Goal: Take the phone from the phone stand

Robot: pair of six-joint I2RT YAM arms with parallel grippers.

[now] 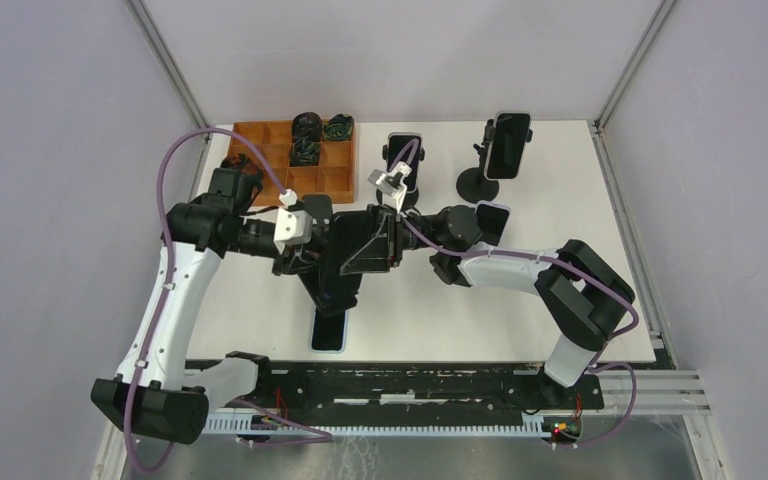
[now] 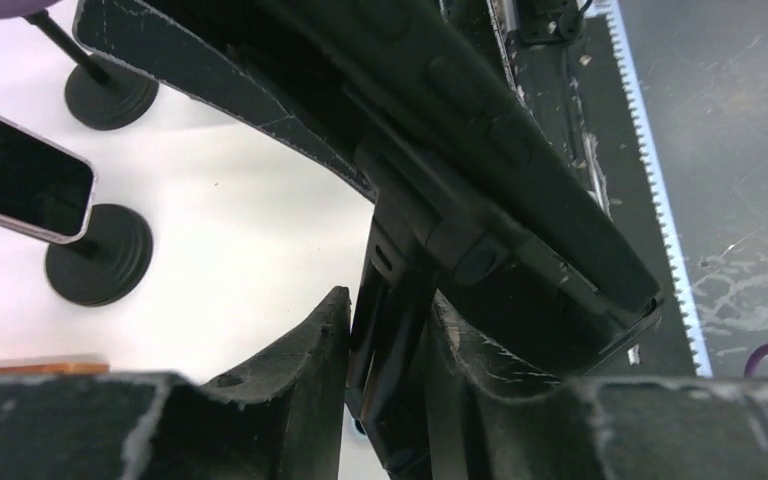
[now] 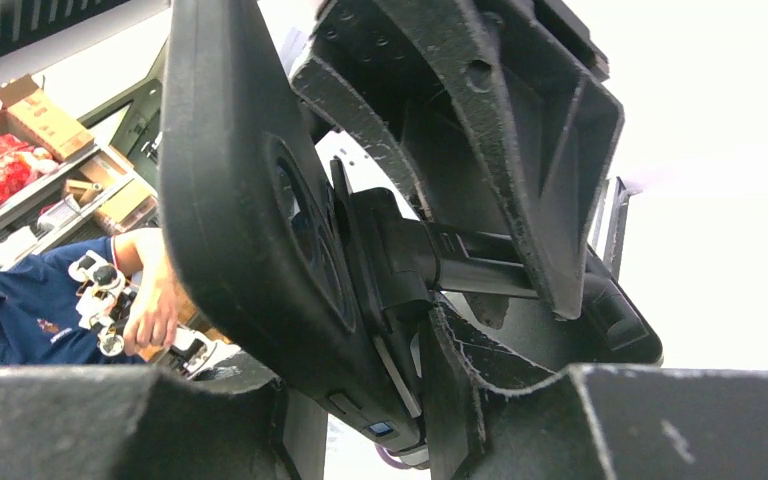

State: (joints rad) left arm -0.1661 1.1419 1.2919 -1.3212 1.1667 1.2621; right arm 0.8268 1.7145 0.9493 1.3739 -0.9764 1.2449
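Both arms meet over the middle of the table. The black phone stand, with no phone in it, is lifted off the table. My right gripper (image 1: pixel 400 238) (image 3: pixel 370 410) is shut on the stand. My left gripper (image 1: pixel 345 245) (image 2: pixel 390 350) is shut on the stand's thin stem (image 2: pixel 390 290), with both fingers pressed against it. In the right wrist view the stem (image 3: pixel 470 268) runs from the stand's plate to the left fingers (image 3: pixel 500 120).
A phone (image 1: pixel 328 333) lies flat near the table's front edge, under the held stand. Two more stands with phones (image 1: pixel 403 160) (image 1: pixel 507 145) stand at the back, and a further phone (image 1: pixel 493 220) sits by my right wrist. An orange tray (image 1: pixel 270 135) of black parts is back left.
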